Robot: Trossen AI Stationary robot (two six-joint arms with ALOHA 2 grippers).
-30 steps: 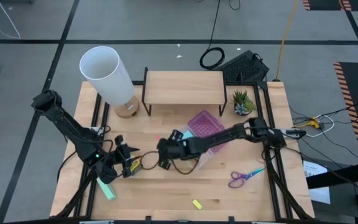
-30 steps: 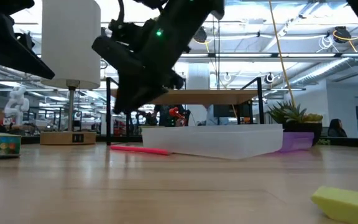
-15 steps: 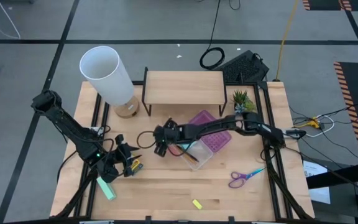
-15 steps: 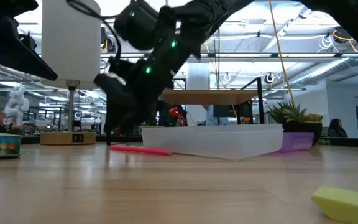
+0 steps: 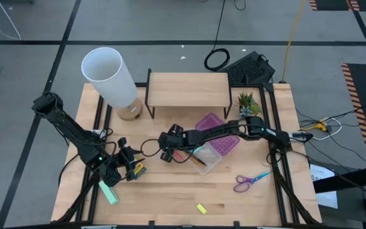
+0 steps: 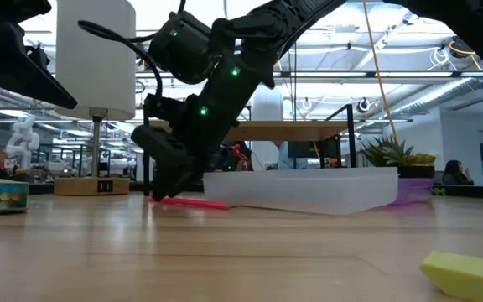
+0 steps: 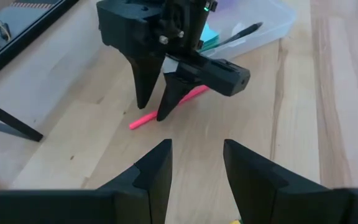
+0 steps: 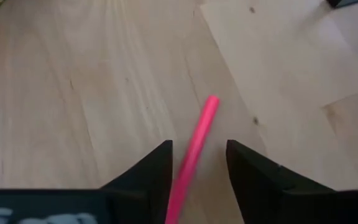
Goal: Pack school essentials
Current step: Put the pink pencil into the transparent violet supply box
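Note:
A pink pencil [image 8: 195, 144] lies flat on the wooden table, just left of a clear box [image 5: 201, 156]. My right gripper [image 5: 168, 146] stands over the pencil, open, with one finger on either side of it and a gap to each. Its fingers [image 7: 146, 74] point down at the pencil [image 7: 166, 111] in the left wrist view. The box holds a black pen [image 7: 241, 32], a blue pad [image 7: 210, 38] and an orange pencil [image 5: 197, 160]. My left gripper [image 5: 132, 166] waits open near the table's left front.
Purple-handled scissors [image 5: 250, 181] lie at the right front and a tiny yellow block [image 5: 201, 208] near the front edge. A crayon box [image 5: 110, 193] sits by the left arm. A purple lid [image 5: 216, 130], a wooden shelf [image 5: 187, 89], a lamp [image 5: 110, 75] and a plant [image 5: 246, 105] stand farther back.
My right gripper has moved toward the table's far edge, then come down over the pink pencil until its open fingers straddle it. The pencil has stayed where it lay.

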